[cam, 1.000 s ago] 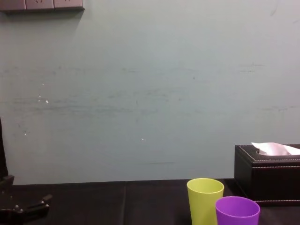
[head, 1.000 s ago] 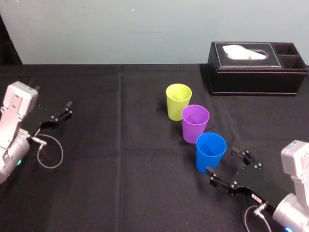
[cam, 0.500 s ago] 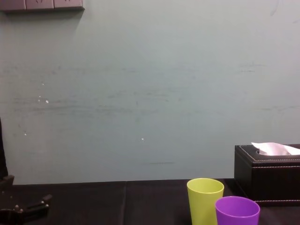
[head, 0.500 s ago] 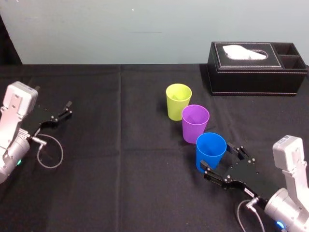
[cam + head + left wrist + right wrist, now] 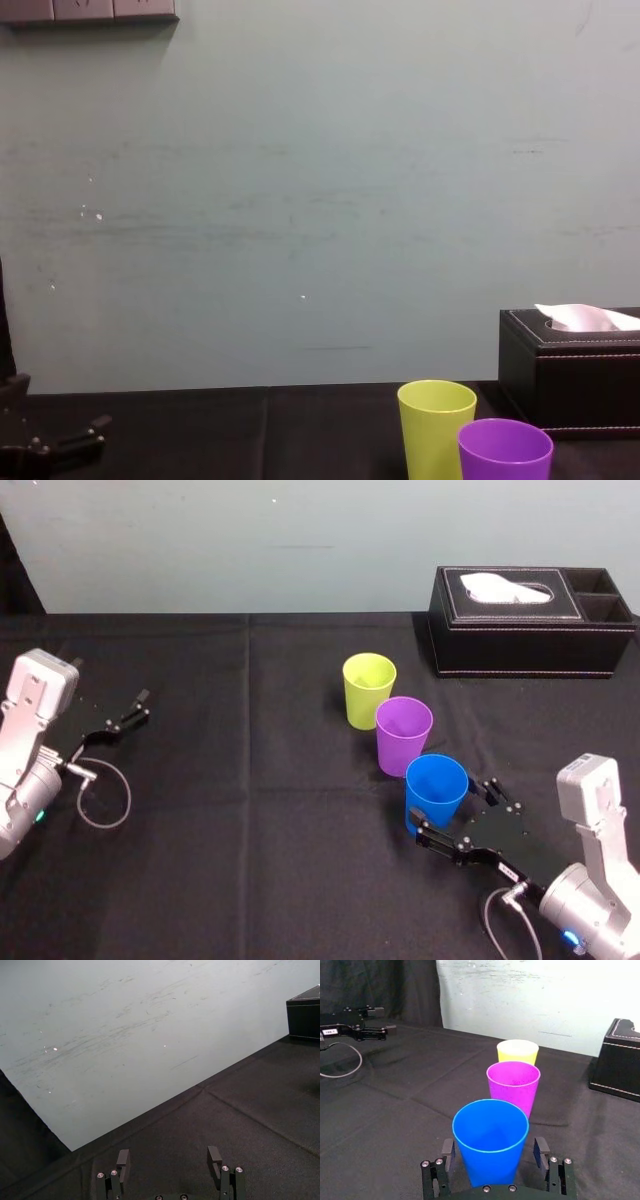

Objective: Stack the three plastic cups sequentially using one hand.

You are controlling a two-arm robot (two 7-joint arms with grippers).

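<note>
Fingers (image 5: 540,1149) of my right gripper (image 5: 455,810) stand wide either side of the blue cup (image 5: 436,790), not gripping. Three cups, one row: blue, purple (image 5: 404,732), yellow-green (image 5: 369,688). My left gripper (image 5: 168,1160) sits far left, fingers spread.

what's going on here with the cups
The right end effector is down at the blue cup, jaws open on either side of it and not closed on it. The purple cup and yellow-green cup stand in a row behind it on the black table; nothing is stacked yet. The left end effector sits open at the table's left side, idle.
</note>
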